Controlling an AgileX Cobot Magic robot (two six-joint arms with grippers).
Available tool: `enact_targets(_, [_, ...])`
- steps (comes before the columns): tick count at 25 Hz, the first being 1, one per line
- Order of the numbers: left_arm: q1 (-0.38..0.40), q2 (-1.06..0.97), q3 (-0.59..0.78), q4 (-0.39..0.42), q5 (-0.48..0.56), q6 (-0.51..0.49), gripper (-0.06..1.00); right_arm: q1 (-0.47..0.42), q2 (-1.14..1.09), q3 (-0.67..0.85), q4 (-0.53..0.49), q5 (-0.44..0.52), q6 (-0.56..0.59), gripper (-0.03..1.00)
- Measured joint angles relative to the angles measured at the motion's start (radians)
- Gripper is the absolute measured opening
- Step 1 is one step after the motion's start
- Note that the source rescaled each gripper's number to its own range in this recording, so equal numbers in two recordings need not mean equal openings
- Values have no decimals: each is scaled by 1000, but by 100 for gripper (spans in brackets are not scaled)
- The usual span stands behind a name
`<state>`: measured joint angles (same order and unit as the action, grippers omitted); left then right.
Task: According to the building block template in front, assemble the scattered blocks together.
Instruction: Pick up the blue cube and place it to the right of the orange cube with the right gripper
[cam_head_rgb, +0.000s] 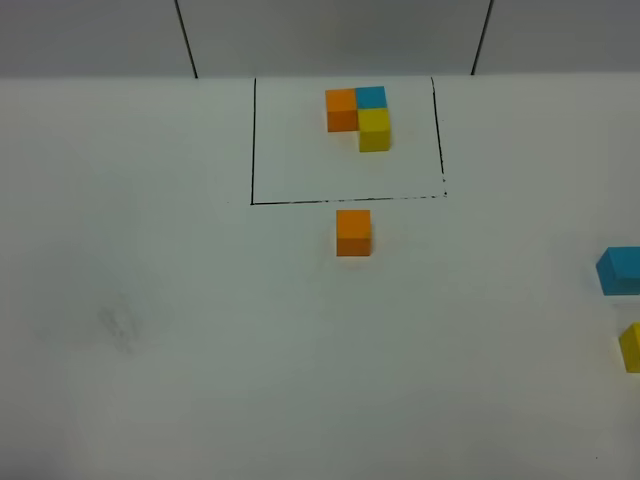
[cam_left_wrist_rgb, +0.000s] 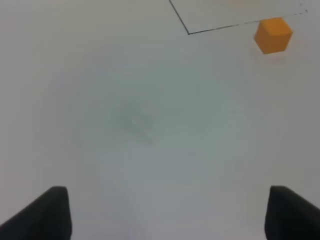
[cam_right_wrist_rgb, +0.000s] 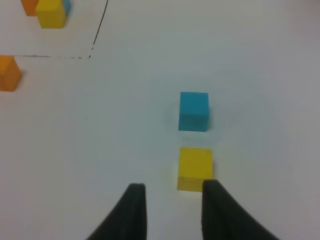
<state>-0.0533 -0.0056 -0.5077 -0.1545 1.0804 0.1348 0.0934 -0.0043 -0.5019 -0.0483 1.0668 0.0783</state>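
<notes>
Under me spreads a white, matte tabletop (cam_head_rgb: 200, 400), and it fills nearly all of the high view. Its far edge meets a pale grey wall (cam_head_rgb: 330, 35) in a straight line that runs across near the top of that view. Two thin dark lines cross the wall from that edge upward, a left seam (cam_head_rgb: 186, 40) and a right seam (cam_head_rgb: 483, 38), leaning away from each other and splitting it into three panels. On the left part of the tabletop lies a faint grey smudge (cam_head_rgb: 120, 325). The light is soft and even, giving the surface a cool greyish white.
</notes>
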Motion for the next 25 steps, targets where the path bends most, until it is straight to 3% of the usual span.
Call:
enact_targets(8, [79,0,0,0,0,-2,72,0,0,0,0,0,0,0])
enact_targets(25, [86,0,0,-2,0,-39,72,0,0,0,0,0,0,0])
